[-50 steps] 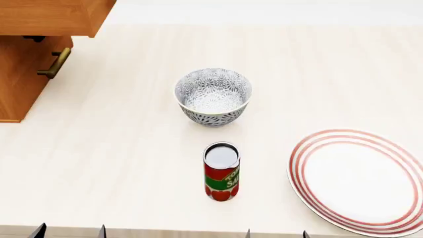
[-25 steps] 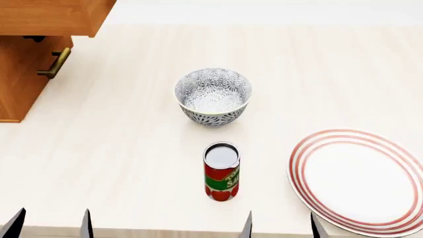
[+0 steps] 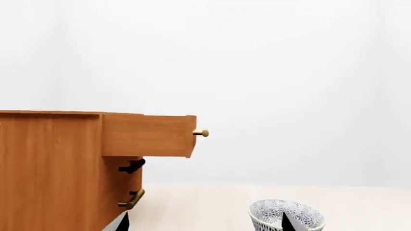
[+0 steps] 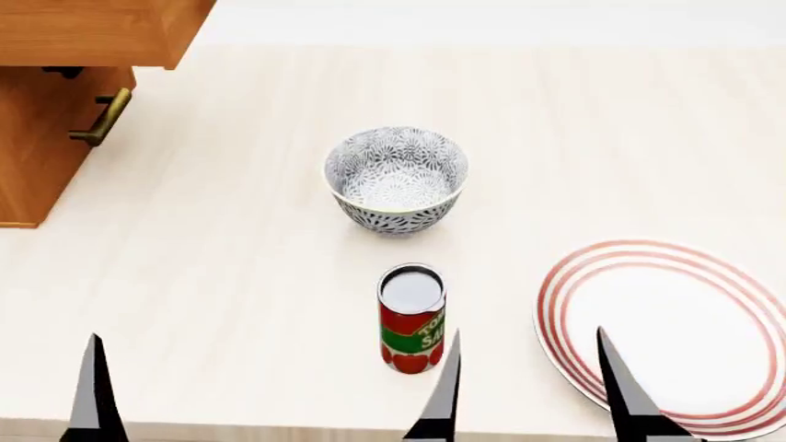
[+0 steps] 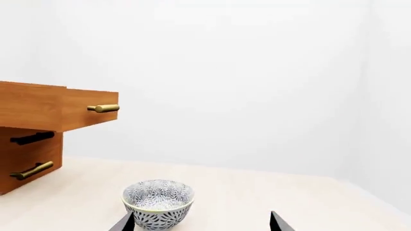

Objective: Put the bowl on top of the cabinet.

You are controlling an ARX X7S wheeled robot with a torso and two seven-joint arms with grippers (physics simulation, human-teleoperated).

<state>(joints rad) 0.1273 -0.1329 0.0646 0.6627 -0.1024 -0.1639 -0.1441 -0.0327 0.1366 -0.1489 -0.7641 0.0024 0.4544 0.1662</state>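
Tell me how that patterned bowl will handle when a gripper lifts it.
The bowl looks like rigid glazed ceramic, so probably stiff and slippery; a rim pinch may slide. Its base looks narrower than its mouth, so a sideways push could tip it. It appears empty, likely light enough, but fragile if dropped.

Head view: from above, tilted forward and down over the desk [image 4: 246, 230]. Wrist views: low at the near edge, facing far — both sharing the bowl [image 3: 286, 215] and cabinet [image 5: 32, 113].
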